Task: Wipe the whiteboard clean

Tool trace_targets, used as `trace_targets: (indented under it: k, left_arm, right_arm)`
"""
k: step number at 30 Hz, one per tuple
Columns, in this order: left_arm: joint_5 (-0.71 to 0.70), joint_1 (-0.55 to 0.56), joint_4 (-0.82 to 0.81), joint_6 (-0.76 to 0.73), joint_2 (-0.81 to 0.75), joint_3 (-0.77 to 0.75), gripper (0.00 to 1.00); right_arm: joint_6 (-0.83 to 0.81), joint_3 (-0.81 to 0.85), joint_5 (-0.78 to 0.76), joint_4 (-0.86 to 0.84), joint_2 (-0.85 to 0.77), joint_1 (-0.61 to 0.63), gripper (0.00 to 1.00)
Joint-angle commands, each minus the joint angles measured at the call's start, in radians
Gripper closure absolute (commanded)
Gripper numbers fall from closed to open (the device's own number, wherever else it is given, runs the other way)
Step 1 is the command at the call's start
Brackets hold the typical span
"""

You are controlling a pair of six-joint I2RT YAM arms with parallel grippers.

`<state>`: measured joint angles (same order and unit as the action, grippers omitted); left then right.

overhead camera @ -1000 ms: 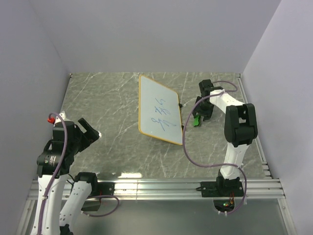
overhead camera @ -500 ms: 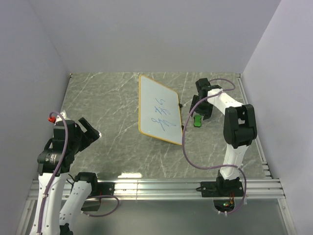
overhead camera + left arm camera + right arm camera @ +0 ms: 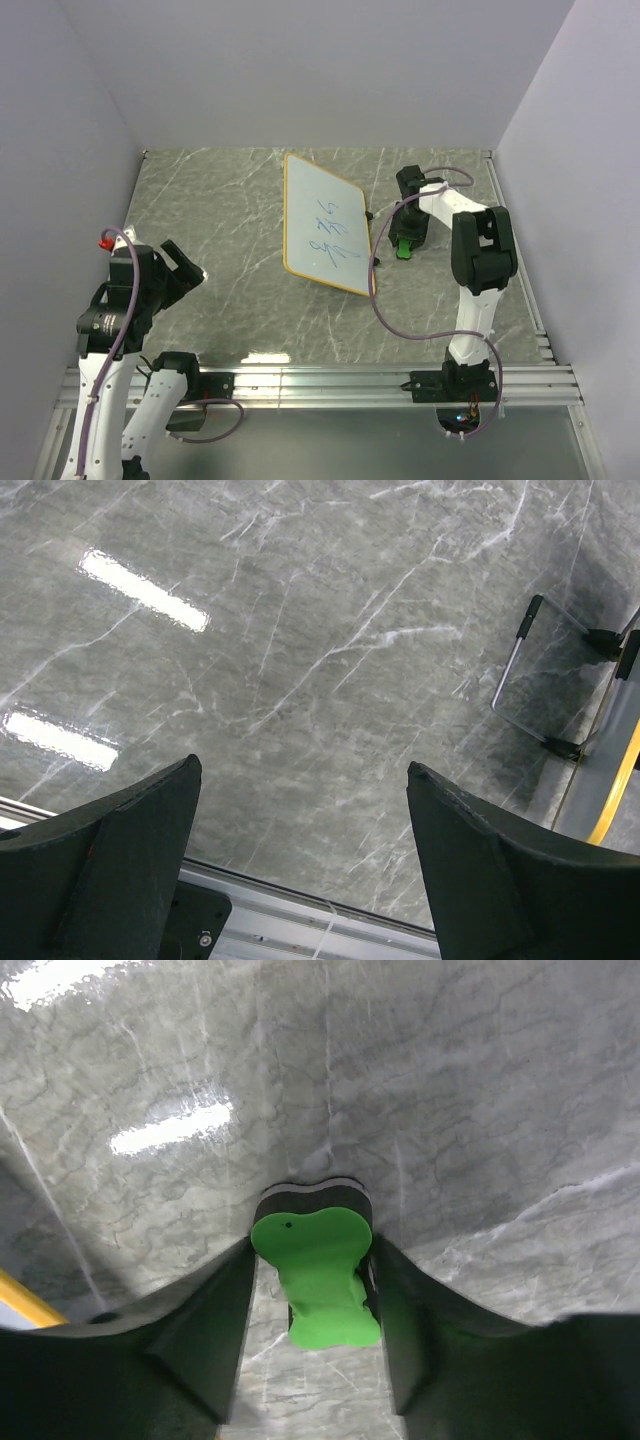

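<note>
Green eraser (image 3: 318, 1280) sat on the tabletop (image 3: 220, 220), pinched by the right tool (image 3: 313, 1250). The whiteboard (image 3: 325, 225) lay near, at its nine o'clock, long axis roughly twelve-to-six. The left tool (image 3: 302, 770), farther off, stood wide.

On my overhead feed the whiteboard (image 3: 325, 225) is white inside a thin orange-tan rim, with blue scribbles down its middle. The table (image 3: 220, 220) under it is grey-green marble, streaked with pale white veins and bright glare patches. The eraser (image 3: 318, 1280) reads bright green on top over a black base. The arms (image 3: 480, 250) are white with black sections. I see purple cables (image 3: 374, 290) looping off them, and the walls (image 3: 300, 70) are pale lavender.
</note>
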<state>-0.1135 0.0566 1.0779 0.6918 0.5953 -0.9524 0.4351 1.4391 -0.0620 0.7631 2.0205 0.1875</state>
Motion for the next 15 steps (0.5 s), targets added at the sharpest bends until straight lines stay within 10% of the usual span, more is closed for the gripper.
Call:
trace_targets:
  k: [1, 10, 15]
  left_arm:
    - [-0.006, 0.003, -0.018, -0.023, -0.012, -0.028, 0.11]
    - [0.011, 0.008, -0.045, -0.035, 0.018, -0.032, 0.1]
    - [0.018, 0.034, -0.094, -0.058, 0.078, -0.072, 0.1]
  right_arm:
    - [0.004, -0.003, -0.015, -0.015, 0.007, 0.003, 0.44]
    - [0.01, -0.04, -0.035, 0.007, -0.074, 0.003, 0.64]
    - [0.017, -0.057, -0.018, 0.03, -0.118, 0.003, 1.0]
